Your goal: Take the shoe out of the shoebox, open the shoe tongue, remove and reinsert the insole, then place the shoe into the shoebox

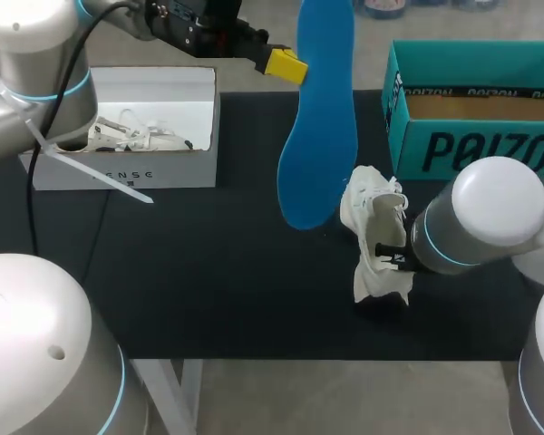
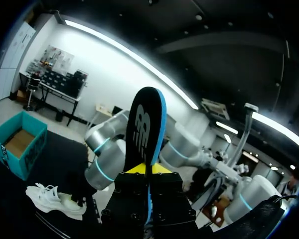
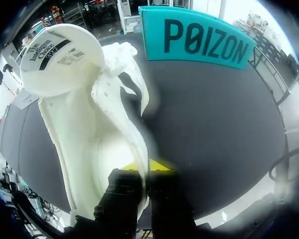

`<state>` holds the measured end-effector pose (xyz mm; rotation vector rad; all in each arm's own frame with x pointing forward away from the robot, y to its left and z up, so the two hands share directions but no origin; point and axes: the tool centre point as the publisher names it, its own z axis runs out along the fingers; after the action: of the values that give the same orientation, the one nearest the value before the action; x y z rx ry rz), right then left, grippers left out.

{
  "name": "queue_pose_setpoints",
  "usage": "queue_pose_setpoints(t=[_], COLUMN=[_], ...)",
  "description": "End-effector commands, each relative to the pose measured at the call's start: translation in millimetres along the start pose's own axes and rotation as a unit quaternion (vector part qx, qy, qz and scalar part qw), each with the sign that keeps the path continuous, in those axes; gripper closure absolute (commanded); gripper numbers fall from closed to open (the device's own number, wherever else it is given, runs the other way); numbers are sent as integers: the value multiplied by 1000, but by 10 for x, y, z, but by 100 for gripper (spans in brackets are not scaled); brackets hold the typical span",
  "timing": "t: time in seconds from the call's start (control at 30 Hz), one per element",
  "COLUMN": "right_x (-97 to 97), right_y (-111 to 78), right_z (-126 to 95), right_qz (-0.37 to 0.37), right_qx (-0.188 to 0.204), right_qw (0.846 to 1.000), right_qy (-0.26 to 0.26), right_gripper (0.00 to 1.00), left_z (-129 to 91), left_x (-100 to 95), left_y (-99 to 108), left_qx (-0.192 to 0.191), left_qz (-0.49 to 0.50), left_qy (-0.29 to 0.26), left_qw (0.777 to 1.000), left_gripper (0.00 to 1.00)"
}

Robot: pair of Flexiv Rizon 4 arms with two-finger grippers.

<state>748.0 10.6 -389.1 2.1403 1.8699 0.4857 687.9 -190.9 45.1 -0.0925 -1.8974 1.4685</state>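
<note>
My left gripper (image 1: 286, 65) is shut on the side edge of a blue insole (image 1: 319, 118), which hangs high above the mat; the left wrist view shows the insole's (image 2: 145, 129) black printed face rising from between the fingers (image 2: 148, 168). The white shoe (image 1: 376, 237) stands on the black mat by the insole's lower end. My right gripper (image 3: 147, 165) is shut on the shoe's side wall (image 3: 134, 124), with its tongue (image 3: 60, 57) folded open ahead. The teal shoebox (image 1: 476, 109) stands open at the back right.
A white box (image 1: 136, 127) holding another white shoe (image 1: 131, 136) sits at the back left, under my left arm. Bare black mat (image 1: 199, 272) lies between the white box and the shoe, up to the front edge.
</note>
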Motion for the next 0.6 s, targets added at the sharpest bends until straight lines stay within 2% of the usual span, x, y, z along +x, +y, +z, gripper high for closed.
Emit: queue_pose_setpoints(t=[0.03, 0.13, 0.17, 0.2, 0.3, 0.4, 0.6], right_x=[64, 92, 98, 103, 117, 102, 10], right_y=[-34, -81, -88, -92, -79, -6, 260], right_z=[165, 238, 245, 246, 174, 6, -591], right_qz=[-4, -9, -9, -10, -8, -4, 5], right_qx=[16, 32, 35, 37, 34, 21, -30], right_qw=[1000, 999, 999, 999, 999, 1000, 999], right_qy=[4, 0, 0, -2, -1, 6, 40], right_gripper=[100, 100, 82, 0, 0, 0, 0], left_z=[2, 2, 2, 2, 2, 2, 2], left_x=[7, 7, 7, 7, 7, 7, 7], left_y=[6, 6, 6, 6, 6, 6, 6], left_qx=[0, 0, 0, 0, 0, 0, 0], left_qz=[0, 0, 0, 0, 0, 0, 0], left_qy=[-1, -1, -1, -1, -1, -1, -1], left_qw=[1000, 1000, 1000, 1000, 1000, 1000, 1000], left_gripper=[100, 100, 100, 100, 100, 100, 100])
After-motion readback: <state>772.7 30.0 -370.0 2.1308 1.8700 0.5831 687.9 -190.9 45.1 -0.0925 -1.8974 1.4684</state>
